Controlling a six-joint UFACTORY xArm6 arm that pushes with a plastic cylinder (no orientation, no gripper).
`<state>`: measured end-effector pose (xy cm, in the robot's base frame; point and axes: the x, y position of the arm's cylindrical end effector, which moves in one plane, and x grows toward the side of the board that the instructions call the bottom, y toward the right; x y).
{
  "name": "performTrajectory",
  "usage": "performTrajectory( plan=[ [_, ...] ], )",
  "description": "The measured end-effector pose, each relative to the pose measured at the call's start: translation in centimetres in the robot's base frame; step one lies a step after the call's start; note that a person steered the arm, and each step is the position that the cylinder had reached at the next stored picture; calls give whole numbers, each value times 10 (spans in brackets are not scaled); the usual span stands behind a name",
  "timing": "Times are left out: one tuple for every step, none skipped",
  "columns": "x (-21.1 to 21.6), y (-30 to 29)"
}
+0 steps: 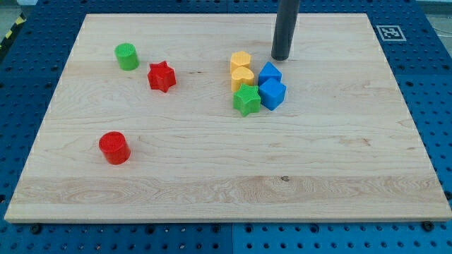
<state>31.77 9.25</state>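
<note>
rod tip moving above a five-block cluster

where the wooden tabletop (339, 162) fills nearly the whole view, it sits on a blue perforated base (438, 106) with a black-and-white marker tag (390, 32) at the board's top right corner.

next in size, the dark rod (286, 25) drops in from the view's top. my tip (281, 58) is just above and slightly right of the cluster, nearest the upper blue block (269, 73), close but apparently apart from it. the end effector is this bare rod: nothing on it opens, closes or clamps.

cluster, right of centre, packed touching: upper yellow block (240, 61), yellow heart block (242, 76) below it, green star block (246, 100) at the bottom, the upper blue block and a lower blue block (272, 94) on the right side.

loose pieces, view's left, well apart: green cylinder (127, 56) near the top, red star block (162, 76) to its lower right, red cylinder (114, 147) lowest.

handling, as judgement: blocks look small, rigid, light, probably plastic; likely to slide easily on smooth wood. no hold is possible, only contact with a side face. cylinders may roll off a glancing push; star points may make a block spin.
</note>
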Motion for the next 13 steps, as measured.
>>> performTrajectory(
  plan=[
    [-26, -13],
    [-52, -39],
    [-73, -85],
    [-80, -131],
    [-80, -150],
    [-80, -166],
    [-80, -195],
    [-80, -205],
    [-80, -210],
    [-80, -226],
    [-82, -230],
    [-82, -230],
    [-82, -235]
  ],
)
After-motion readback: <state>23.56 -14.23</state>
